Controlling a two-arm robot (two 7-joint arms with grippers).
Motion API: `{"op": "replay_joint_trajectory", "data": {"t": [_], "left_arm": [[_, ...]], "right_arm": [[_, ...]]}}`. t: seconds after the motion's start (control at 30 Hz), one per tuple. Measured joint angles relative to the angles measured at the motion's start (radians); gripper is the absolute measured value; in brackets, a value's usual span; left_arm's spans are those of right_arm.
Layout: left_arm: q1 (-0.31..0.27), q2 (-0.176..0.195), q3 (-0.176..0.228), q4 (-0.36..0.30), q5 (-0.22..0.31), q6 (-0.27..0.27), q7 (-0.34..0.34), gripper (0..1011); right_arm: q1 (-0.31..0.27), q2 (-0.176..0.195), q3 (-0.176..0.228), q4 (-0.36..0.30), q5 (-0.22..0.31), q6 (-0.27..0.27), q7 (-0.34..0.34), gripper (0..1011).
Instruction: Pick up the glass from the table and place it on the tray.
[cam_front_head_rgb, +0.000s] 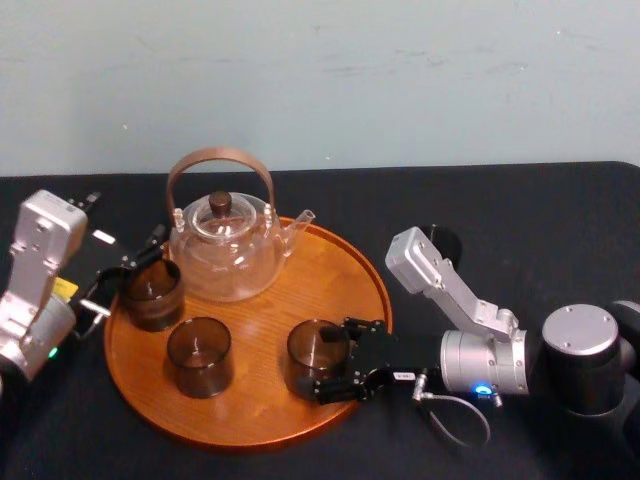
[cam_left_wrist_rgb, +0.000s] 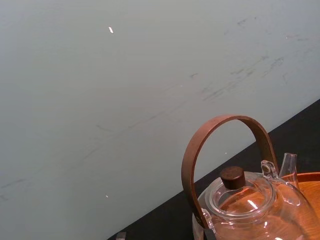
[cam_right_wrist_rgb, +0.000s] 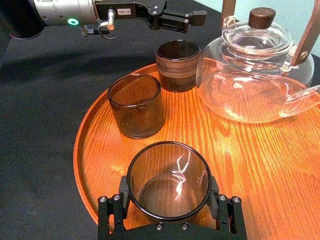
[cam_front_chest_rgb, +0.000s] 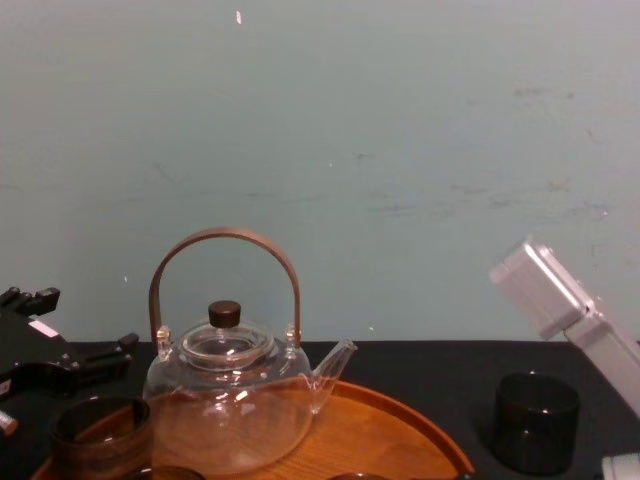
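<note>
Three glasses on tray | one teapot | right gripper pinching glass | left gripper spread, at tray's left

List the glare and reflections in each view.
Right wrist view: white streaks curl inside the glass held by the right claw, highlights dot the teapot, the tray gleams, and the left claw, beside another glass, looks matte. Left wrist view: a small glint on the teapot's lid. Chest view: pale highlights on its spout.
</note>
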Motion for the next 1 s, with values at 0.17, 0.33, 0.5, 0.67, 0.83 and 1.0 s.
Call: {"op": "replay_joint_trajectory", "data": {"t": [0.17, 0.33, 0.5, 0.67, 0.83, 1.0], "left_arm": [[0.000, 0.000, 0.000, 0.000, 0.000, 0.000, 0.000, 1001], [0.000, 0.000, 0.000, 0.000, 0.000, 0.000, 0.000, 1001], [0.000, 0.000, 0.000, 0.000, 0.000, 0.000, 0.000, 1001], [0.000, 0.000, 0.000, 0.000, 0.000, 0.000, 0.000, 1001], [0.000, 0.000, 0.000, 0.000, 0.000, 0.000, 0.000, 1001], [0.000, 0.000, 0.000, 0.000, 0.000, 0.000, 0.000, 1001]], "right_arm": [[-0.002, 0.000, -0.001, 0.000, -0.006, -0.005, -0.005, 904], [-0.002, 0.000, -0.001, 0.000, -0.005, -0.004, -0.005, 904], [-0.002, 0.001, -0.001, 0.000, -0.007, 0.001, -0.005, 938], [-0.002, 0.001, -0.001, 0.000, -0.006, 0.001, -0.004, 1002], [-0.002, 0.001, -0.001, 0.000, -0.005, 0.001, -0.004, 1002], [-0.002, 0.001, 0.000, -0.001, -0.005, 0.001, -0.004, 1002]]}}
